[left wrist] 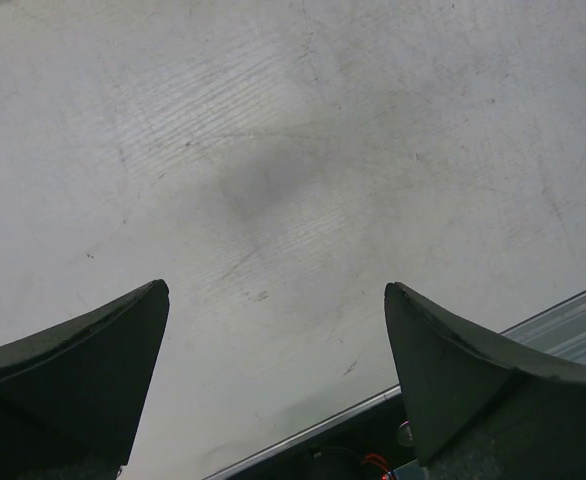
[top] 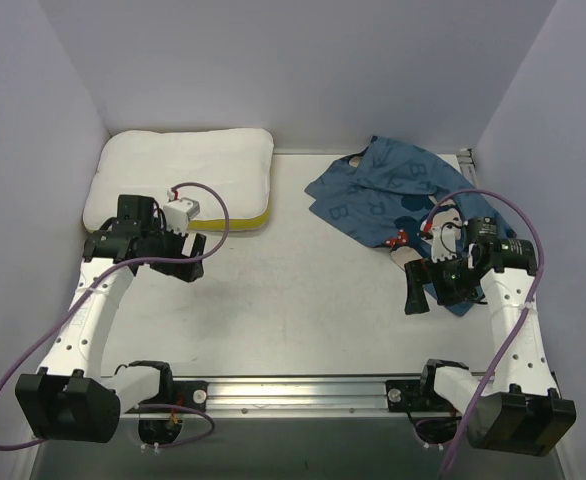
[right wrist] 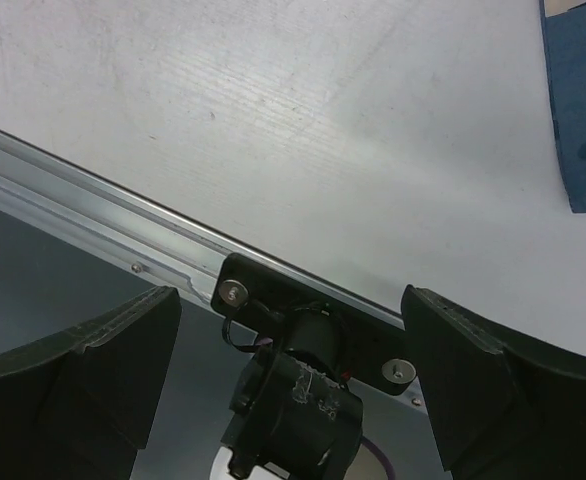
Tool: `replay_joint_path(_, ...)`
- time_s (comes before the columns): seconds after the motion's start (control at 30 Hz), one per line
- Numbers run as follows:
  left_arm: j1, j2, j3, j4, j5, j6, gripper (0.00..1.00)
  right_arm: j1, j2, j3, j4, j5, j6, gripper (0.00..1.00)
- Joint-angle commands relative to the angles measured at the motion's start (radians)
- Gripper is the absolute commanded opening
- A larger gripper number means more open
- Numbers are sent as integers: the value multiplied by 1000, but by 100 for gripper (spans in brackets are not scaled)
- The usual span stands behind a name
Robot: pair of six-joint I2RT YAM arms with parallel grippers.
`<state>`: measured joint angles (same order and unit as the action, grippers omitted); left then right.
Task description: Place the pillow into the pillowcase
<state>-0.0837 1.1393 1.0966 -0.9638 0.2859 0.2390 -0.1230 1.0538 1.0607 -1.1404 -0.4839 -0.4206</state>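
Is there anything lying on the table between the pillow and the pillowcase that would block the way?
Nothing visible does. The pillow lies far left, the pillowcase far right, and only bare table shows between them. The left gripper and the right gripper are on the near side of that gap, both open and empty.

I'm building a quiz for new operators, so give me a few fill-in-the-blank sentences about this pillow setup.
1. The pillow has a ___ band along its near edge.
2. The pillowcase lies crumpled on the robot's ___ side.
3. The left claw and right claw are both ___, holding nothing.
Missing words: yellow; right; open.
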Motion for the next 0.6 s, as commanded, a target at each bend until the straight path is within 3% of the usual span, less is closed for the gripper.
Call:
replay_joint_path(0.0,-7,3,66,39,29,23,98,11,12,8,-24,39,-15,100)
replay_joint_path(0.27,-105,174,250,89,13,114,97,8,34,9,-73,142,-46,100)
replay_joint_path(0.57,-502,528,528,217,-27,82,97,-119,87,-56,-85,229,-92,100)
